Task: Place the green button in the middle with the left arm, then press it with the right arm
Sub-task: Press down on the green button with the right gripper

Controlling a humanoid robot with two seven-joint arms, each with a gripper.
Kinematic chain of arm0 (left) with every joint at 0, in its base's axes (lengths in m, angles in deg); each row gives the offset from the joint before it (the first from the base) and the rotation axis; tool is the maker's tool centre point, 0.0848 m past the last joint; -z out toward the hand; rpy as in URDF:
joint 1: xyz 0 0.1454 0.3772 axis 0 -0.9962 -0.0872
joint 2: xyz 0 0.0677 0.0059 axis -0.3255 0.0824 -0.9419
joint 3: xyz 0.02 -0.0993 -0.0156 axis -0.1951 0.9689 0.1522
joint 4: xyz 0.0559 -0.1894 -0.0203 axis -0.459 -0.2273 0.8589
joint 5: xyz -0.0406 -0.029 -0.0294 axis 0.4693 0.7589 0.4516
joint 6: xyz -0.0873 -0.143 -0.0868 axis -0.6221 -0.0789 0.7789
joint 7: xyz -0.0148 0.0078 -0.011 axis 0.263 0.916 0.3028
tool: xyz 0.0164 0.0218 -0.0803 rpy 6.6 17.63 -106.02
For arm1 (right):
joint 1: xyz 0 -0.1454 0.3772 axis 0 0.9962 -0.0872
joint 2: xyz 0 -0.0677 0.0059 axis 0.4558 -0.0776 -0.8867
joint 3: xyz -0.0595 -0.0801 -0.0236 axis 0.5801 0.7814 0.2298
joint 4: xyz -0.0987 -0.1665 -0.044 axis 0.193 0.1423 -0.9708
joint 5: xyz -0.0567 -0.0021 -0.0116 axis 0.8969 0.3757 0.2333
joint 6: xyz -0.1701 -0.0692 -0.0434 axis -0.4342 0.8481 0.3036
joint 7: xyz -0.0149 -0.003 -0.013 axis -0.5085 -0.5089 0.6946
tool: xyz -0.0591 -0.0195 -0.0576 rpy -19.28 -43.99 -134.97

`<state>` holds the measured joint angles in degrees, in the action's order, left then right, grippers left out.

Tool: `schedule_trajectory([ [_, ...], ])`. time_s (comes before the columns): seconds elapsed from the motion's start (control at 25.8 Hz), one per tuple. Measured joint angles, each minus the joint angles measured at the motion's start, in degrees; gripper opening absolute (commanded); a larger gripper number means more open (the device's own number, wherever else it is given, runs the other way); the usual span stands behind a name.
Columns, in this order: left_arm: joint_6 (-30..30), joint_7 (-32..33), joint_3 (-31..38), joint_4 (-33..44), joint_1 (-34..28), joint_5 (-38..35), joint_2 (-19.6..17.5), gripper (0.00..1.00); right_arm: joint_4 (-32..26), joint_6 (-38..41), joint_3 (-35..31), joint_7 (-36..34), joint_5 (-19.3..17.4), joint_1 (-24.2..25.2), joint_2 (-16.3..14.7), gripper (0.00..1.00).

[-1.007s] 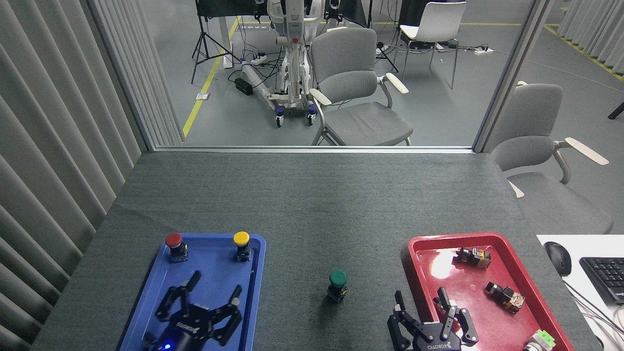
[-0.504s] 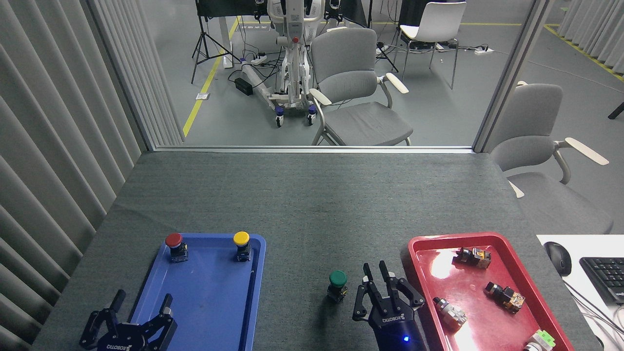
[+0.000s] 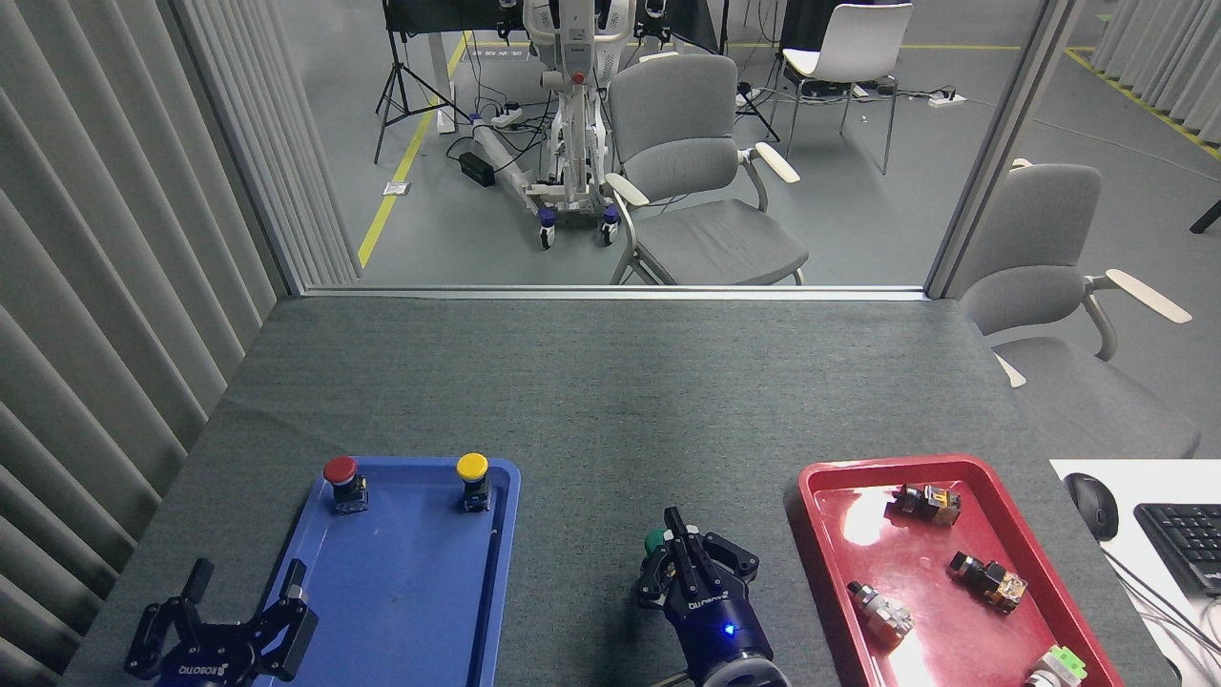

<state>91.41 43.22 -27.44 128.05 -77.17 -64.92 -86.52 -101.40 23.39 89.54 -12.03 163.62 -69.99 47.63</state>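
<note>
Nearest us, two grippers, each lettered ROBOTIQ. Our left gripper (image 3: 243, 589) hangs at the near-left corner of the blue tray (image 3: 410, 611), jaws spread open, holding nothing. Our right gripper (image 3: 679, 536) stands over the green button (image 3: 654, 542), jaws drawn together, fingertips covering the right part of its cap; a blue light shows on the wrist. The button sits on the middle (image 3: 591, 429) of the grey table, between the trays. One blue tray: one red button (image 3: 341, 480), one yellow button (image 3: 472, 478). One red tray (image 3: 820, 534): four small components. Far right: one mouse (image 3: 1091, 506), one keyboard (image 3: 1183, 544). Beyond the table: three chairs, one wheeled stand.
</note>
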Motion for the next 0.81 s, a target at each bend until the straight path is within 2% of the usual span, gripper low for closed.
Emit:
schedule_trajectory([
  [0.27, 0.6, 0.2, 0.1, -1.7, 3.1, 0.0, -1.1, 0.99, 3.2, -0.1, 0.8, 1.3, 0.0, -1.5, 1.1, 0.11],
  [0.81, 0.3, 0.3, 0.0, -2.3, 3.4, 0.1, -1.9, 0.99, 6.5, -0.2, 1.3, 1.9, 0.0, -2.1, 1.9, 0.12],
])
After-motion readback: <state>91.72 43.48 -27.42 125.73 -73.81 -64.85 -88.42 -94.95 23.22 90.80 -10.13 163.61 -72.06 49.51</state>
